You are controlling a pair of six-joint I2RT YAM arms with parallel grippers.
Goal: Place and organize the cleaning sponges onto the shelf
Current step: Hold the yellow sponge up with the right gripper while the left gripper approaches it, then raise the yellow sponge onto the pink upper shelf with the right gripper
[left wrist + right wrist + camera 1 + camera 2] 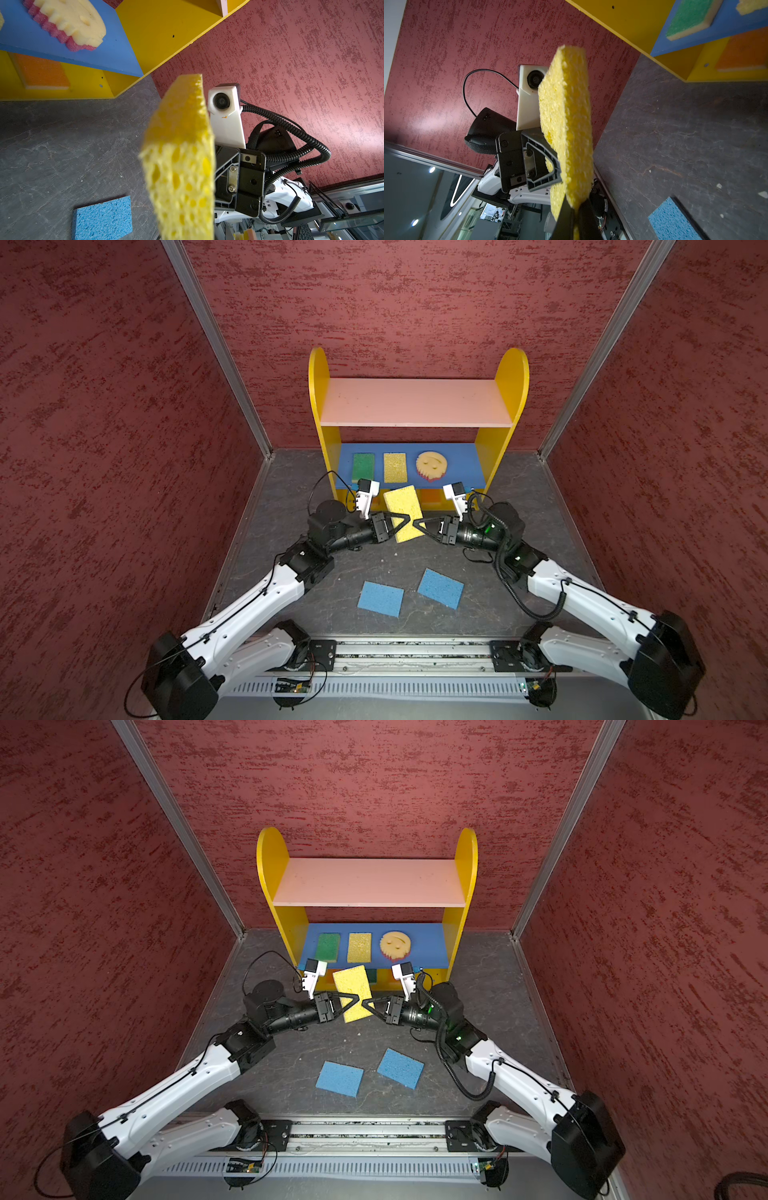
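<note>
A yellow sponge hangs in the air in front of the shelf, held from both sides. My left gripper is shut on its left edge and my right gripper is shut on its right edge. In the right wrist view the black fingers pinch the sponge's near edge. In the left wrist view the sponge hides my own jaws. On the blue middle board lie a green sponge, a yellow sponge and a round smiley sponge. An orange sponge lies on the bottom board.
Two blue sponges lie flat on the dark floor between the arms, nearer than the grippers. The pink top board is bare. Red walls close in the left, right and back; a metal rail runs along the front.
</note>
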